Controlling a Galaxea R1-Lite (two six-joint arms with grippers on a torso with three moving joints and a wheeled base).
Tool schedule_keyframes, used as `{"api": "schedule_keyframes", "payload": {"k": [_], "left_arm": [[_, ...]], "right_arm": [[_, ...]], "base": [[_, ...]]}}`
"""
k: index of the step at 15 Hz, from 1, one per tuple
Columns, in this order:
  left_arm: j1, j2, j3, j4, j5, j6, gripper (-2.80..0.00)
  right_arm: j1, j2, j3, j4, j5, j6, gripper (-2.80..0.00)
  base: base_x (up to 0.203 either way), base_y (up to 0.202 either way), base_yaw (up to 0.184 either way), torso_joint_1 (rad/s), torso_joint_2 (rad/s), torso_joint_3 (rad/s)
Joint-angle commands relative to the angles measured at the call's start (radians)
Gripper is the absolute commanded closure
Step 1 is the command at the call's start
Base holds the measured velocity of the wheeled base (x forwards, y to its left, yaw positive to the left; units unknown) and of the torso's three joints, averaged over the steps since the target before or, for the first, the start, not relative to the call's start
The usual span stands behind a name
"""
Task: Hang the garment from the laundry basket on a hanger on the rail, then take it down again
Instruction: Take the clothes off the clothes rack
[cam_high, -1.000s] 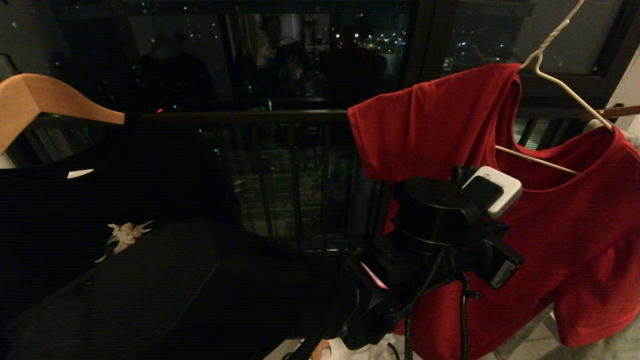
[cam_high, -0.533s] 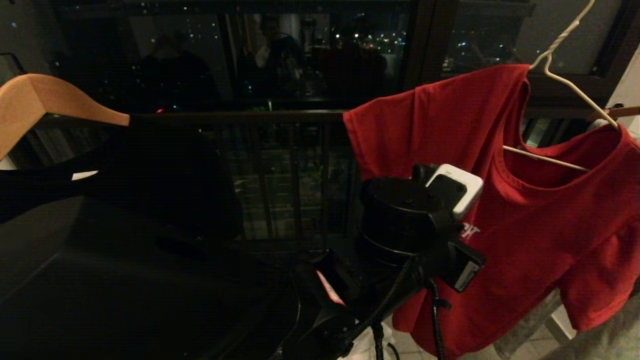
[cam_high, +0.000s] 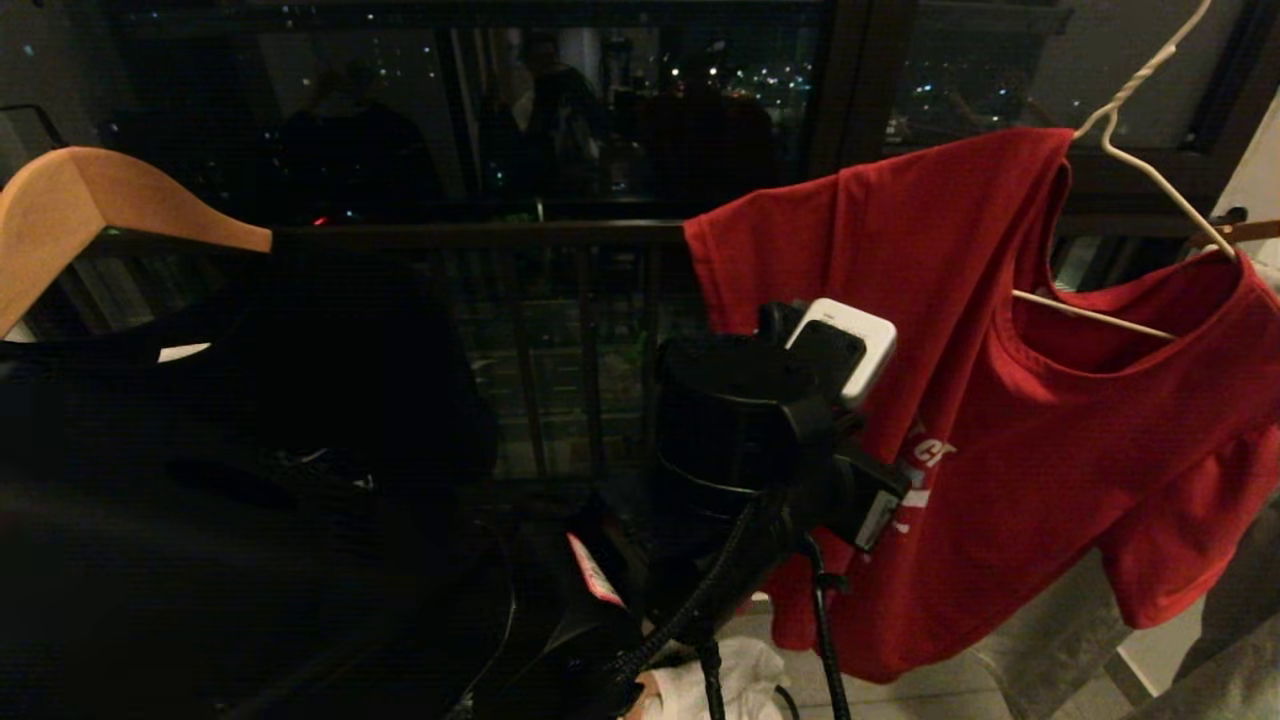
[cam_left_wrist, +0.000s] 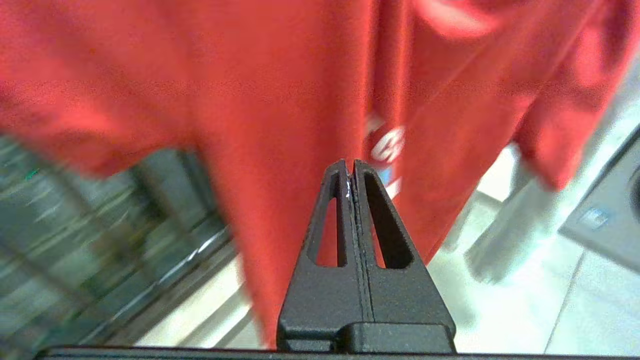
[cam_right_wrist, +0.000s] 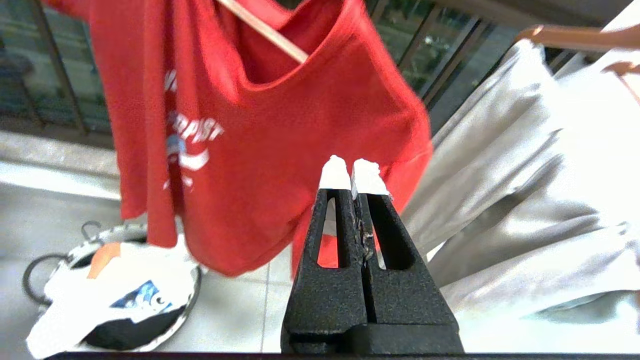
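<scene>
Garment (cam_high: 1000, 400): a red T-shirt, hanging on the hanger (cam_high: 1150, 170), a thin white wire one whose neck rises out of the head view at upper right. The rail itself is not in frame. Both shoulders sit on the hanger; the shirt hangs unevenly, its long axis running down toward the floor.

Left gripper (cam_left_wrist: 350, 167): fingers clenched together with nothing between them. In its wrist view the red cloth hangs directly ahead of the tips; whether they touch it cannot be settled, as that view is smeared. The left arm's wrist (cam_high: 760, 430) stands in front of the shirt's lower body in the head view.

Right gripper (cam_right_wrist: 354, 172): fingers closed, white-padded tips meeting, empty. The shirt's sleeve and hem lie beyond and to one side of them, clear of contact.

Laundry basket (cam_right_wrist: 187, 300): on the floor below the shirt, with white cloth (cam_right_wrist: 115, 285) inside.

Judgement: the hanging stage appears done or near done. The left gripper is probably the nearer to the cloth; either must release its fingers before taking hold. A shoulder could snag on the wire during removal.

A wooden hanger (cam_high: 110, 205) carrying a black T-shirt (cam_high: 250, 400) hangs well apart at left.
</scene>
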Motion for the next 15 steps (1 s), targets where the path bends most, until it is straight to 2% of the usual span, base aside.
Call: {"api": "schedule_keyframes", "payload": {"k": [1, 6, 7, 8, 13, 15], "left_arm": [[0.024, -0.064, -0.014, 0.072, 0.027, 0.005, 0.00], [0.140, -0.085, -0.164, 0.203, 0.033, 0.009, 0.00], [0.157, -0.078, -0.194, 0.228, 0.031, 0.009, -1.09], [0.170, -0.071, -0.222, 0.256, 0.029, 0.007, -2.80], [0.267, 0.017, -0.397, 0.351, 0.024, -0.001, -2.80], [0.282, 0.025, -0.412, 0.366, 0.008, -0.007, -2.80]], "right_arm": [[0.001, -0.024, 0.043, 0.001, 0.004, -0.002, 0.00], [0.001, -0.013, 0.081, -0.004, 0.012, 0.000, 0.00], [0.001, -0.005, 0.080, -0.005, 0.012, 0.000, 0.00], [0.001, 0.004, 0.079, -0.007, 0.012, 0.000, 0.00], [0.001, 0.031, 0.087, -0.011, 0.015, 0.001, 0.00], [0.001, 0.045, 0.090, -0.013, 0.015, 0.001, 0.00]], "base": [[0.000, 0.000, 0.000, 0.000, 0.00, 0.000], [0.000, 0.000, 0.000, 0.000, 0.00, 0.000], [0.000, 0.000, 0.000, 0.000, 0.00, 0.000], [0.000, 0.000, 0.000, 0.000, 0.00, 0.000], [0.000, 0.000, 0.000, 0.000, 0.00, 0.000], [0.000, 0.000, 0.000, 0.000, 0.00, 0.000]]}}
